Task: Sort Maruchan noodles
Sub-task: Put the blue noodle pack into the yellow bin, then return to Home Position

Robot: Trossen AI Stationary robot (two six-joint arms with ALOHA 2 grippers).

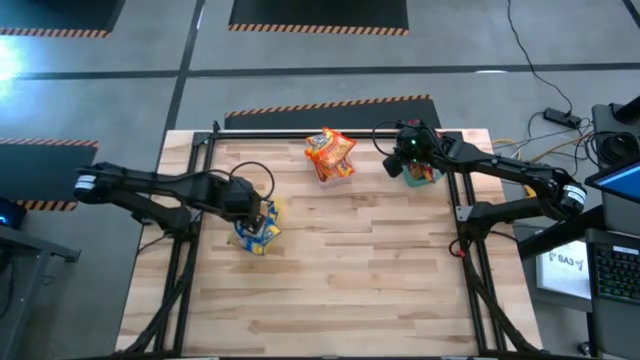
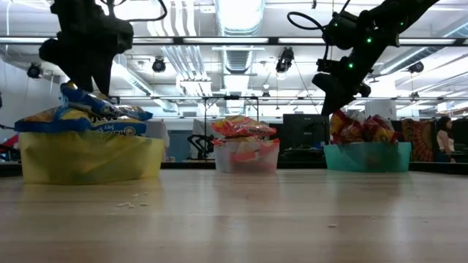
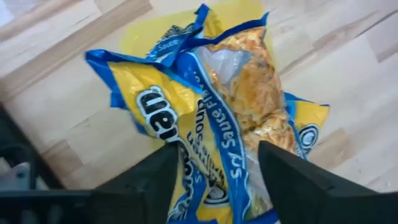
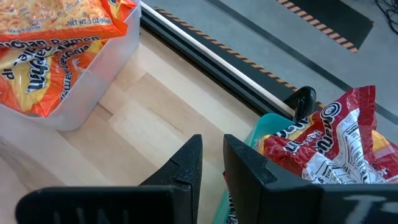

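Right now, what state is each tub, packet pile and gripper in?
Yellow tub: heaped with yellow-and-blue packets, top ones crumpled.
Clear tub: holds orange packets, piled above the rim.
Green tub: holds dark red packets, piled above the rim.
Left gripper: over the yellow tub, jaws apart astride a packet.
Right gripper: near the green tub, jaws narrow, holding nothing.

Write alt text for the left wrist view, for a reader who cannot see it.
The left gripper hangs open just above a heap of yellow-and-blue noodle packets, its two dark fingers either side of the top packet. The packets are piled in a yellow tub on the wooden table; one clear-fronted packet shows the noodle block inside.
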